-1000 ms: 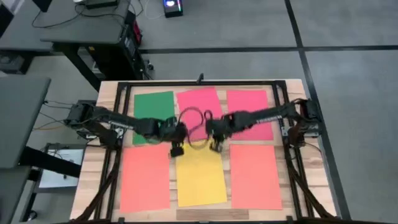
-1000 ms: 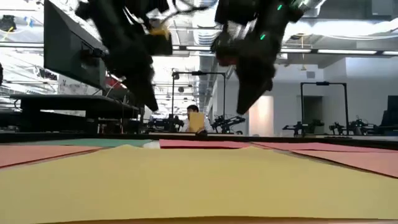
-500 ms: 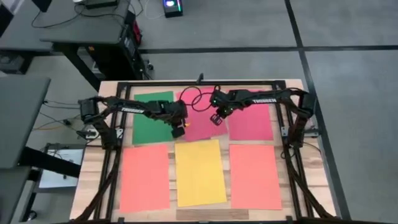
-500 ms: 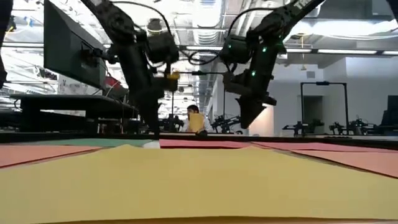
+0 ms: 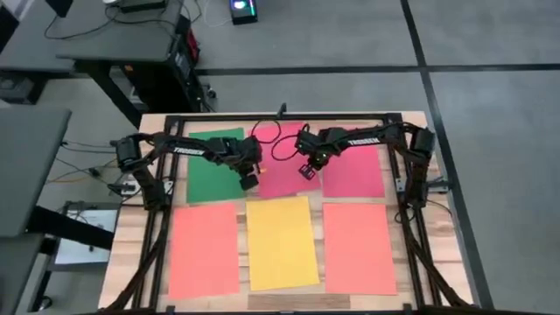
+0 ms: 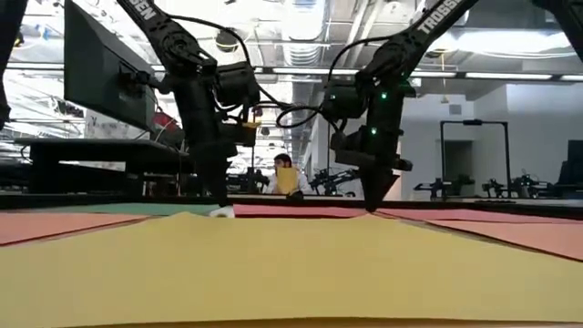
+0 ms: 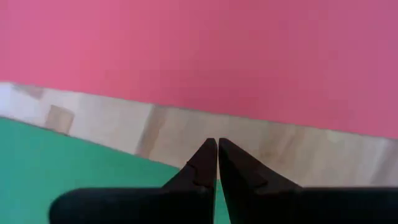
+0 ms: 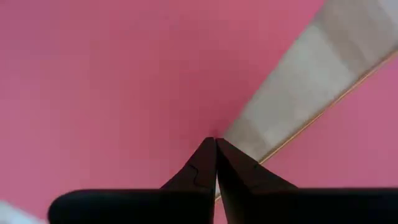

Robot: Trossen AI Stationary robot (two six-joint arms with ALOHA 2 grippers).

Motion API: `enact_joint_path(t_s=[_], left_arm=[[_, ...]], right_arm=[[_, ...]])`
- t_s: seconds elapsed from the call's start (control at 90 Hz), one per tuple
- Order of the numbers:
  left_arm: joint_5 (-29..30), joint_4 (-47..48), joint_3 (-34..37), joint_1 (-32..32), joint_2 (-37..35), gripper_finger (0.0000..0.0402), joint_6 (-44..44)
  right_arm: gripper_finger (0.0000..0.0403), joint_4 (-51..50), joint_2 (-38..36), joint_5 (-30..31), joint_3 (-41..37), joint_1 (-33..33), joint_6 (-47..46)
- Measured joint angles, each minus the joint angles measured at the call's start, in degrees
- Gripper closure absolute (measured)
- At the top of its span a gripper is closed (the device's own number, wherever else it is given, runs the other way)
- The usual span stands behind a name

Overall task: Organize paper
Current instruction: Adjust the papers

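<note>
Both grippers are down at the far row of paper, fingers pressed together with nothing between them. Left gripper [image 5: 249,180] stands at the near right corner of the green sheet [image 5: 213,166], its closed tips [image 7: 216,163] over the bare strip of wooden table [image 7: 261,140] that separates green from the middle pink sheet [image 5: 282,166]. Right gripper [image 5: 306,169] stands at the opposite side of that same pink sheet, its closed tips [image 8: 215,163] at the edge where a narrow gap of table shows before the right pink sheet [image 5: 354,162].

Layout as found: six sheets in two rows on the table. Far row: green, pink, pink. Near row: orange-red sheet [image 5: 205,249], yellow sheet [image 5: 281,242], a second orange-red sheet [image 5: 359,248]. None overlap. The middle pink sheet sits slightly skewed against its neighbours.

The low view shows both sets of tips at or just above the surface; contact with the paper cannot be confirmed. In the room behind the table a seated person [image 6: 284,175] is visible, well away from the work.

Assessment: the step in hand appears to be squaring the middle pink sheet, worked from both sides with closed tips as pushers. The next move calls for light downward pressure and a small, matched slide from both arms, otherwise the thin sheet is likely to buckle or ride over its neighbour
</note>
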State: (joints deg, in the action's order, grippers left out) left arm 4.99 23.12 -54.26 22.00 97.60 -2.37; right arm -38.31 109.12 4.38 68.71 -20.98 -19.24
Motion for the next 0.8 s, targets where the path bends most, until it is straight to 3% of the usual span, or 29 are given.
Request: enact_joint_path(t_s=[0.511, 0.8], left_arm=[[-1.7, -0.7, 0.0, 5.4, 0.0, 0.0402, -0.1], [-2.2, -0.7, 0.0, 4.6, 0.0, 0.0402, 0.1]], right_arm=[[0.0403, -0.5, -1.2, -1.6, 0.0, 4.5, -0.2], [0.0403, 1.2, -2.2, 0.2, 0.0, -1.0, -0.6]])
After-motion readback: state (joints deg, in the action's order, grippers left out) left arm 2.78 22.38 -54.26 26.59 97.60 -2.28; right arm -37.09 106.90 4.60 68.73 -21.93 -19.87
